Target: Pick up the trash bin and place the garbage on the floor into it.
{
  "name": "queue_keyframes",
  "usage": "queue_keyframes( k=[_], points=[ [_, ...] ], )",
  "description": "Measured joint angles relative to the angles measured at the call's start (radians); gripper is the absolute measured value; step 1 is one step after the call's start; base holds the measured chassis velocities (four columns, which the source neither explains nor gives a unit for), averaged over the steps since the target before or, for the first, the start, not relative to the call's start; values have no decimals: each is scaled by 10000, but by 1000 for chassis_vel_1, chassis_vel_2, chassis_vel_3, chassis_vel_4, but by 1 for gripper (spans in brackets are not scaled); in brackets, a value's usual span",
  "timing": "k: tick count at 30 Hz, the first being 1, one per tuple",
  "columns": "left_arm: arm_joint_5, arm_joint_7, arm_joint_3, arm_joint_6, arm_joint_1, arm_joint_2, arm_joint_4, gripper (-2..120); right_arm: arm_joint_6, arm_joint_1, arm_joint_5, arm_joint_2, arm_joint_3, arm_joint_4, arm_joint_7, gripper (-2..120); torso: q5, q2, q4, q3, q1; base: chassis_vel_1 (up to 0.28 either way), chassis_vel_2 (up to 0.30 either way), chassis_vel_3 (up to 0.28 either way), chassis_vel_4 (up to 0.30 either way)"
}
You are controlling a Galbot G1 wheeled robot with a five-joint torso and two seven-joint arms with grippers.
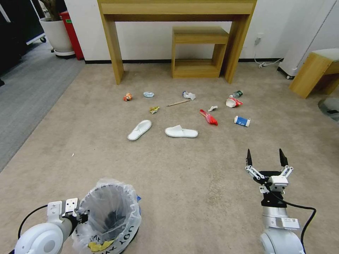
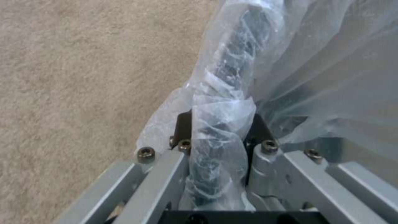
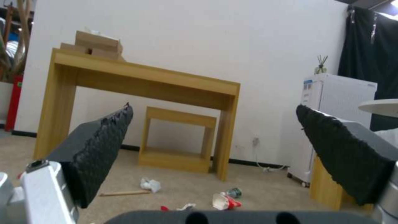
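The left gripper sits low at the robot's left, its jaws clamped on the rim of the trash bin, pinching the crinkly translucent bag folded over the edge. In the left wrist view the two dark fingers press the bagged rim from either side, with carpet beside them. The bin stands upright and open-mouthed, black letters and a yellow mark showing on the liner's near side; whether its base touches the floor cannot be told.

The right gripper is held out on the robot's right, above bare carpet, jaws spread wide and holding nothing. In the right wrist view its black ridged pads frame the room ahead.

The garbage lies scattered on the beige carpet well ahead of both grippers, in front of a tall wooden desk with a small wooden stool under it. Two white slippers lie nearest, side by side but apart. Beyond them are a yellow wrapper, an orange wrapper, a pale crumpled piece, a wooden stick, crumpled paper, a red wrapper and a small white scrap. Farther right are a blue-white carton, a red-white paper bowl on its side, and a green-label bottle just behind it
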Motion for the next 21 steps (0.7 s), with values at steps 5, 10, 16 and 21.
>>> queue_keyframes(
  k=[5,10,16,21],
  points=[
    [-249,-446,-54,0,69,-95,-154,9,7,19,11,-8,6,-4,16,100,-2,0,2,1,0,0,0,0,0],
    [-1057,-966,-449,118,65,-108,-749,1,11,-2,49,-21,10,17,31,100,-21,-5,1,4,1,0,0,0,0],
    [-2146,-1623,-1193,153,75,285,-1743,0,11,63,40,-5,-1,12,53,100,-8,-5,1,3,2,0,0,0,0],
    [-2968,-2066,-1784,92,128,463,-2257,0,0,64,8,41,-59,36,76,100,1,-5,-1,2,2,0,0,0,0]
  ],
)
